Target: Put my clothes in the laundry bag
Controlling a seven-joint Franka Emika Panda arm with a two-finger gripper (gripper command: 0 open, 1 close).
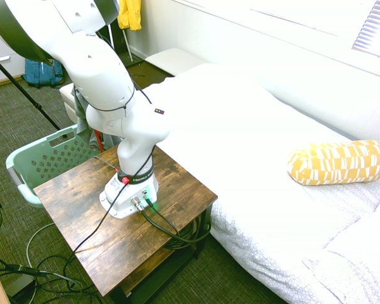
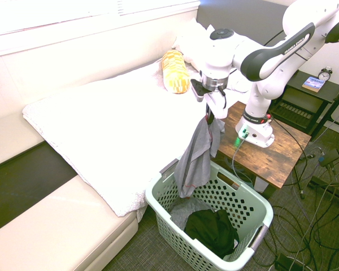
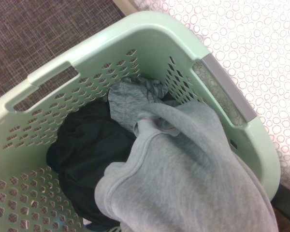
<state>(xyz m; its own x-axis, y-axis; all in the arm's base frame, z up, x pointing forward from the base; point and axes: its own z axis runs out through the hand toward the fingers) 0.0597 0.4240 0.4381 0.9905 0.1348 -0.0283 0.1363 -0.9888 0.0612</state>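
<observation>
White rounded arm point(image 2: 260, 56), black joint bands, black cables

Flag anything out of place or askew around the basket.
Nothing is spilled or damaged. The grey garment hangs from the gripper over the mint laundry basket, its lower end already inside. Dark clothing already lies in the basket.

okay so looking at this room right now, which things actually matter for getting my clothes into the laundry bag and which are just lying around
Part of the job:
- grey garment, hanging from the gripper above the basket
- mint-green laundry basket, beside the bed
- gripper, shut on the garment

Just lying about:
- yellow pillow on the bed
- yellow jacket hanging at the back
- blue backpack on the floor
- dark clothing already in the basket
</observation>
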